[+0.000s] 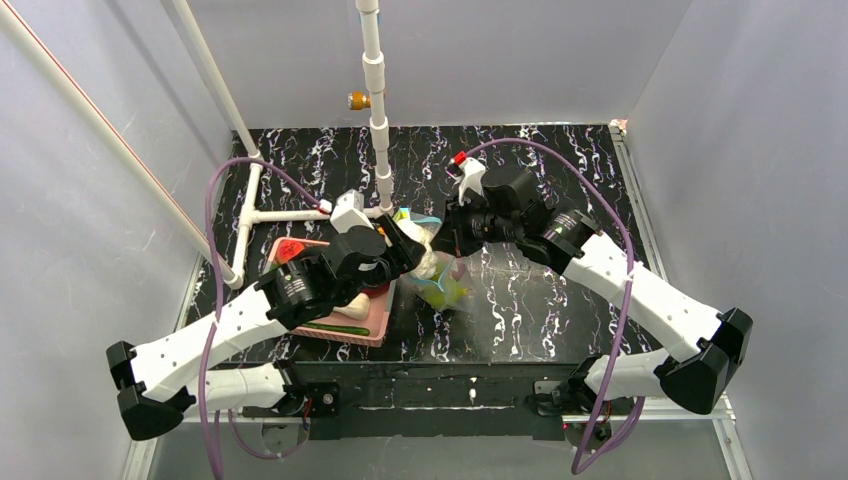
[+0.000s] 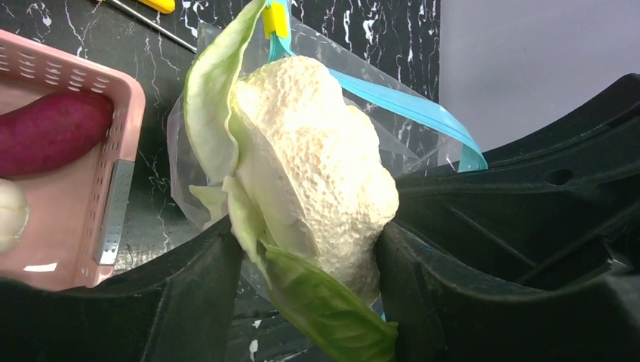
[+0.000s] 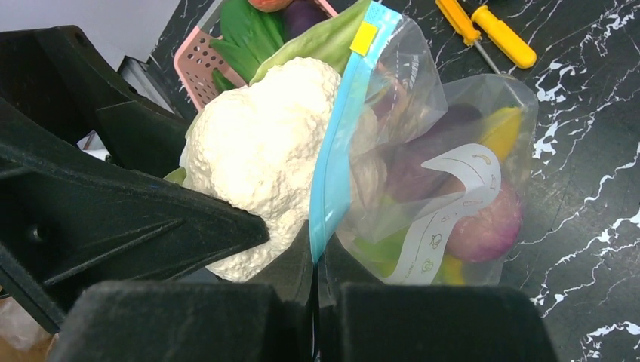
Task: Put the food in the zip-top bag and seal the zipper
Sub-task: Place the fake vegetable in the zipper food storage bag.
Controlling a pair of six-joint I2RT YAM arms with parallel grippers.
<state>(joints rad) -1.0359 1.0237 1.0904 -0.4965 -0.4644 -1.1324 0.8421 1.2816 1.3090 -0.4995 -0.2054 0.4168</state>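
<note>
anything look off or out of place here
Two yellow-handled screwdrivers lie on the black marbled table beyond the clear zip-top bag, odd among toy food. The white-and-green cauliflower head in the left gripper sits against the teal zipper strip pinched by the right gripper; whether it is entering the mouth is unclear.

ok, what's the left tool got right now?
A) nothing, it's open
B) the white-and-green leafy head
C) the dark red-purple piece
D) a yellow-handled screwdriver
B: in the left wrist view the left tool is clamped on the white-and-green leafy head, in front of the zip-top bag. The dark red-purple piece lies in the pink basket.
</note>
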